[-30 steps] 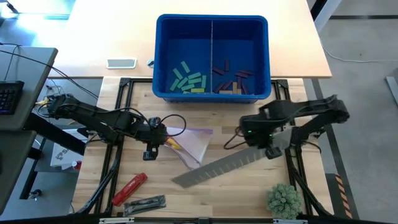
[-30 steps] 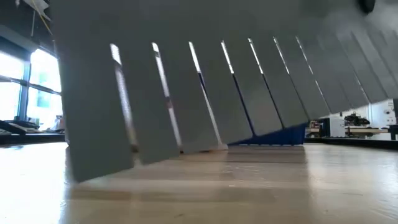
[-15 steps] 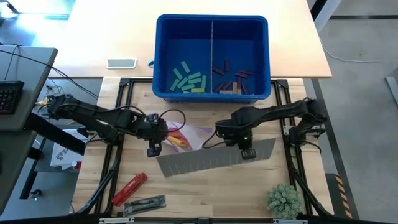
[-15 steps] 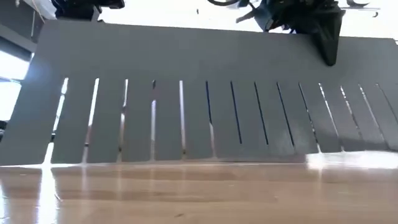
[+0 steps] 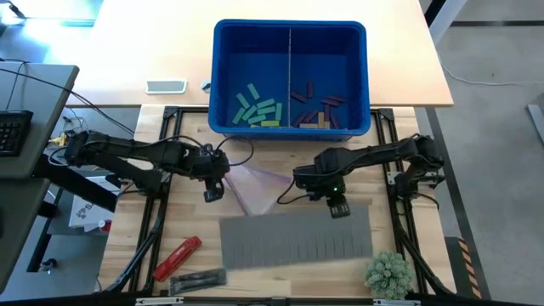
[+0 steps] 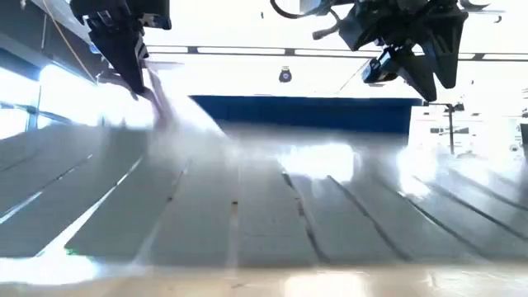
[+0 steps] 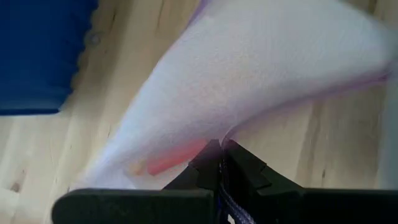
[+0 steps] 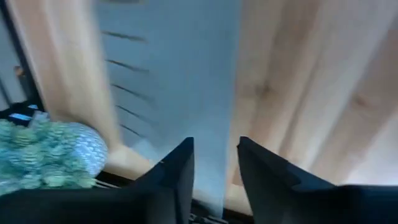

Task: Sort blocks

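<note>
A: Left side of the high view first. What is the left gripper [image 5: 212,192] doing?

B: Left of centre, above the wooden surface [image 5: 280,279]. Its fingers [image 7: 205,163] are closed tight, pinching the corner of a pale, see-through plastic bag [image 5: 255,186]. The bag spreads from the pinch toward frame centre. In the left wrist view something reddish shows through the plastic near the fingers; I cannot tell what it is.

A: Lower left?

B: A red cylindrical tool [image 5: 177,257] lies at a slant, and just below it a dark flat item [image 5: 197,277], too small to identify.

A: Centre?

B: A blue bin [image 5: 290,79] sits at upper centre, split by a divider. The blocks [image 5: 258,110] are all inside it: green and yellow-green ones in the left compartment, darker purple and tan ones in the right compartment, bunched at the lower edge of each.

A: And the grey thing below?

B: A slotted grey mat [image 5: 297,239] is falling towards the surface at lower centre, slits along its lower edge. It fills most of the low view.

A: Right gripper [image 5: 339,209]?

B: Just right of centre, over the top edge of the mat. Its fingers [image 8: 175,172] stand a narrow gap apart with nothing held; the mat is below them, apart.

A: Far right?

B: A small green plant [image 5: 388,274] at lower right, just beside the mat's right corner.
</note>
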